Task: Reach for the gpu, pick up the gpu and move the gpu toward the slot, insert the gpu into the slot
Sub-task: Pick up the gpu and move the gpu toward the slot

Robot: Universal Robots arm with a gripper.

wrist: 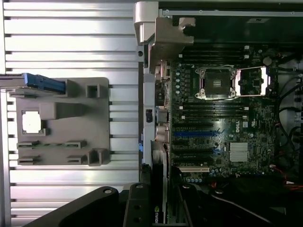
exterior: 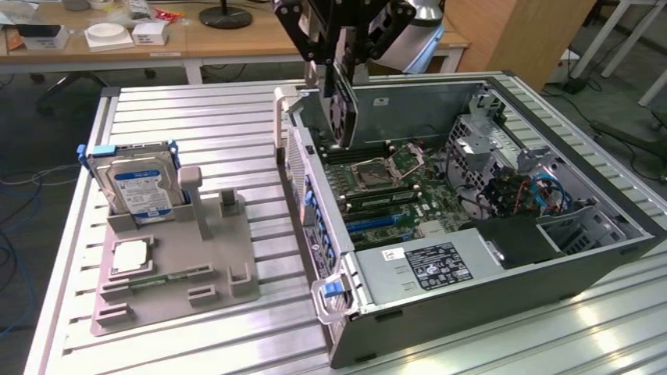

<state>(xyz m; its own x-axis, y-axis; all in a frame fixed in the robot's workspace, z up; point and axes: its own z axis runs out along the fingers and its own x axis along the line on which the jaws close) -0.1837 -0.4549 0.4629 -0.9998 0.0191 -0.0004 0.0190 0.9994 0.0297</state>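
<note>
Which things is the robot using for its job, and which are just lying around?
For the job: black gripper, shut on the thin flat gpu card; long blue plastic slot on the green motherboard.
Lying about: boxy silver hard drive; small square silver chip; grey plastic holder.

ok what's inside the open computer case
A green motherboard with its processor socket, blue slots, a labelled power supply and cables. The power supply covers whatever lies beneath it.

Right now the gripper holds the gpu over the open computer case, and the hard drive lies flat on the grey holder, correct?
No: the hard drive stands upright in the grey holder, as the exterior view shows. The gripper does hold the gpu over the computer case.
</note>
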